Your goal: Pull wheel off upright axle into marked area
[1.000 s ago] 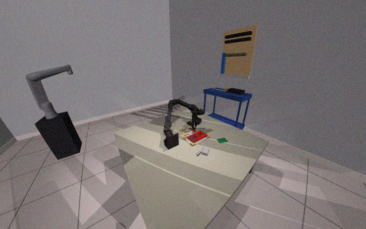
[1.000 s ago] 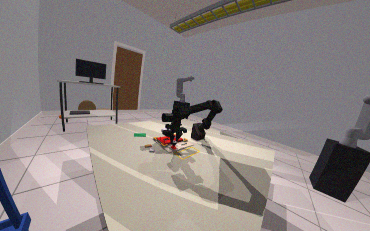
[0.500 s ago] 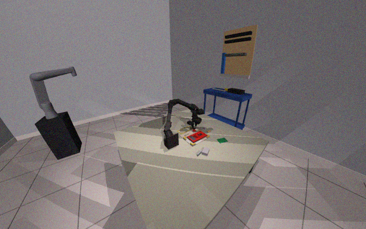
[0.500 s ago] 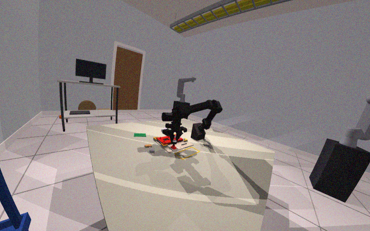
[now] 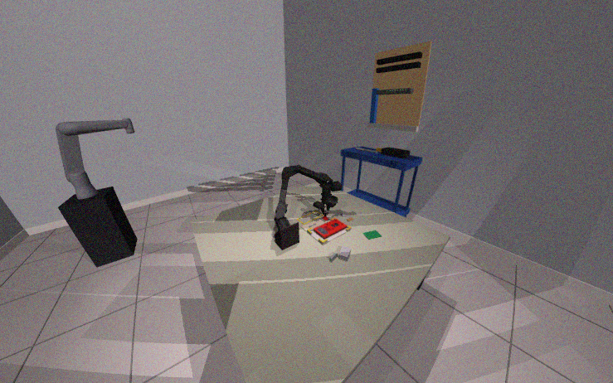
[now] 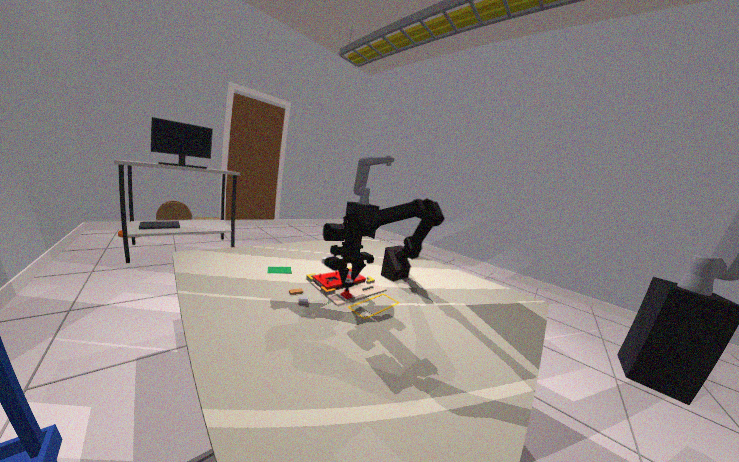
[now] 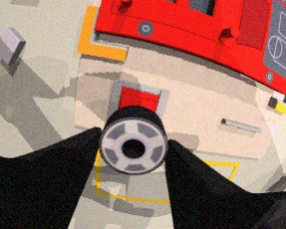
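My gripper (image 5: 325,212) (image 6: 350,280) (image 7: 134,140) points down and is shut on the wheel. The wheel (image 7: 155,135) has a black tyre and a light grey spoked rim with a dark centre hole. In the wrist view it is face on between the fingertips. A red block (image 6: 346,294) (image 7: 140,98) in a grey surround shows just beyond and below it. The axle is hidden; I cannot tell whether the wheel is still around it. The marked area, a yellow outline (image 6: 398,302) (image 7: 221,163), lies beside the board, partly behind the fingers in the wrist view.
A red panel (image 5: 329,229) (image 7: 189,45) stands on the pale board (image 7: 189,107), near the wheel. An orange corner piece (image 7: 102,51) and a grey pin (image 7: 241,125) are on the board. A small grey block (image 6: 303,301) (image 7: 11,46) and a green plate (image 5: 372,234) (image 6: 279,269) lie off it.
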Available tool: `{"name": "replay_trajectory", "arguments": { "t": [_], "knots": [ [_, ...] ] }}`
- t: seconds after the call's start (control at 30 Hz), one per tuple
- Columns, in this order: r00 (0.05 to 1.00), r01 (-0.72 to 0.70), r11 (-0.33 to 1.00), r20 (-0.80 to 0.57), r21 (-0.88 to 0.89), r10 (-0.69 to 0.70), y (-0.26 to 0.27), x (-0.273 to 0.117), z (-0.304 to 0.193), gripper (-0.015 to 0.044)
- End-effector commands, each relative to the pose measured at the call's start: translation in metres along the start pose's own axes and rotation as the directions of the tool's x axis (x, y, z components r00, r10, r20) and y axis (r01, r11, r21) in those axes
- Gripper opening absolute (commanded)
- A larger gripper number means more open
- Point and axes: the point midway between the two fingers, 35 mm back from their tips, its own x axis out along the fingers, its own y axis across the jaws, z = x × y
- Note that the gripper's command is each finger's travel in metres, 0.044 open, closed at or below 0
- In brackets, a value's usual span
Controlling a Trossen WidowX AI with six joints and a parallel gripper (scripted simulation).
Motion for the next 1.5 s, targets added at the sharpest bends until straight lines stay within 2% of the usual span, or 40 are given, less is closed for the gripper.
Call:
{"name": "replay_trajectory", "arguments": {
  "t": [0.0,1.0,1.33,1.47],
  "knots": [
    [1.0,-0.003,1.0,0.003,-0.002,0.003,0.0,-0.003,0.001,0.0],
    [1.0,-0.002,1.0,0.001,-0.001,0.002,0.0,-0.013,0.001,0.0],
    [1.0,-0.002,1.0,0.002,0.0,0.002,0.0,-0.045,0.0,0.0],
    [1.0,-0.005,1.0,-0.001,0.003,0.005,0.0,-0.04,-0.002,0.0]
  ]
}}
